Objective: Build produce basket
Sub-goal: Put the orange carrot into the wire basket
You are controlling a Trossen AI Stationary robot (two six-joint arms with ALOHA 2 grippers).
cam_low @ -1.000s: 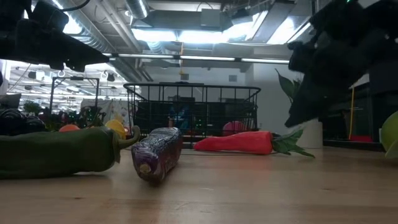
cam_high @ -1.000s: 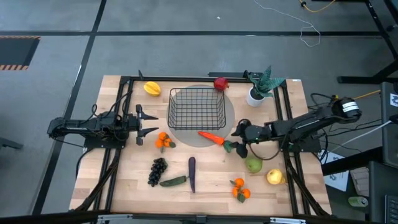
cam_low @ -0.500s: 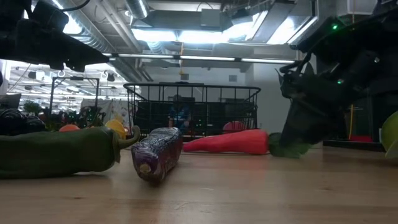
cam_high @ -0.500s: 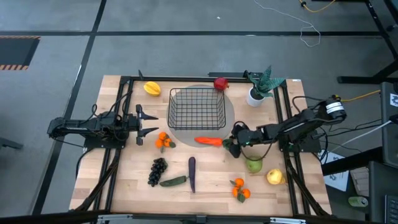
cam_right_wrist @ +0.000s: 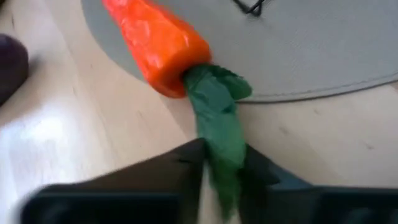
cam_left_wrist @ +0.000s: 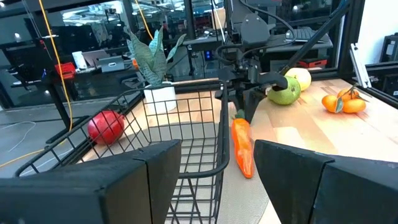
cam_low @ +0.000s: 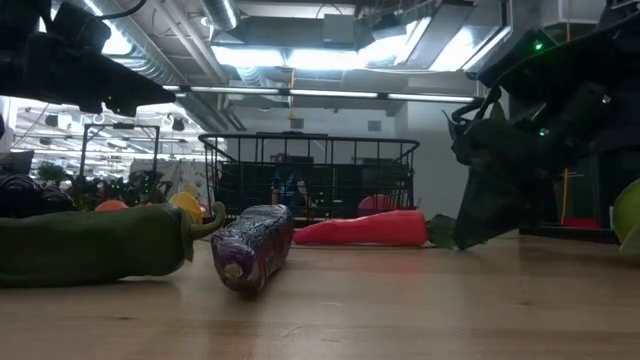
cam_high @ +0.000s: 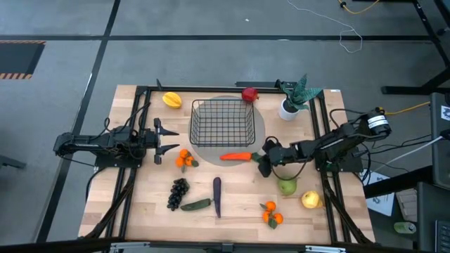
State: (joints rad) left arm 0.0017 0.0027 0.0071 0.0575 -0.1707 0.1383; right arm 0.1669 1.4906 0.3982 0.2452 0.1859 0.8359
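On the wooden desk [cam_high: 232, 211], our right gripper [cam_high: 264, 163] has its fingers closed on the leafy top of the carrot [cam_high: 237, 157], lying just beside the basket [cam_high: 223, 121]; we should lift gently, lest the leaves slip.

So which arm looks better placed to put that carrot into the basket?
The right one, probably. Its claw is already closed on the leafy end of the carrot, which lies just outside the basket. The left claw waits open at the table's left side, holding nothing.
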